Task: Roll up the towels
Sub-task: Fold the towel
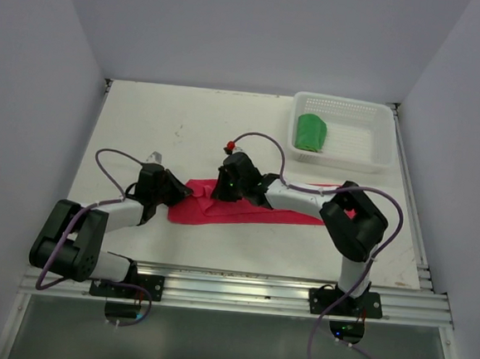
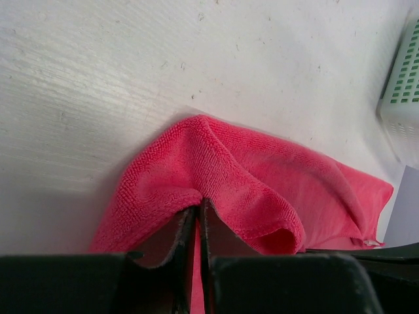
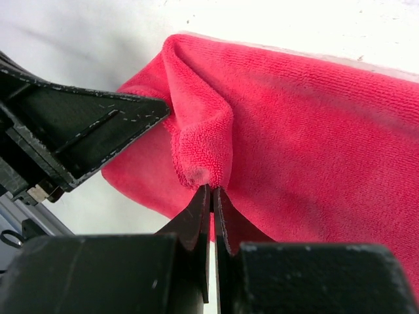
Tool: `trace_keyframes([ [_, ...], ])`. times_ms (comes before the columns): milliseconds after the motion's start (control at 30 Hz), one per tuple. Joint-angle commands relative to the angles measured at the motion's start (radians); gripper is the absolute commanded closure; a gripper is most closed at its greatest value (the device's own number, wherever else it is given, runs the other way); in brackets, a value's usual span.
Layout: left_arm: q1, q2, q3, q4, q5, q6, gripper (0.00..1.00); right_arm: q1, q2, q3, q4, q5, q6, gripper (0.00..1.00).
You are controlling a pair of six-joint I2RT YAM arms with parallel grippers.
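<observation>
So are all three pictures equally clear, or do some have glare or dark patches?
Top external view: soft, even light, faint shadows on the table. Left wrist view: table bright, the pink towel weave sharp, the fingers dark. Right wrist view: table blown out white, towel crisp.

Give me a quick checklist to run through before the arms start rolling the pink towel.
1. Grip of the left gripper on the pink towel: ok, shut on a raised fold.
2. Grip of the right gripper on the same end: ok, shut on a fold.
3. Rest of the towel lying flat: ok, only the pinched end is bunched.
4. The green towel out of the way: ok, it sits in the basket.
5. Both grips catching every layer: cannot tell.
</observation>
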Motion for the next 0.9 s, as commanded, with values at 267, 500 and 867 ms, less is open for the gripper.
trace_keyframes([
  [267,-0.006,-0.048,-0.009,0.025,0.008,-0.072,1.00,0.042,-0.039,0.000,0.068,-0.061,-0.112,1.00],
  [500,0.040,-0.060,-0.006,0.080,0.080,-0.140,1.00,0.068,-0.049,-0.008,0.077,-0.082,-0.167,1.00],
  [867,0.211,-0.051,-0.058,0.159,0.281,-0.125,1.00,0.085,-0.050,-0.009,0.088,-0.127,-0.198,0.78],
])
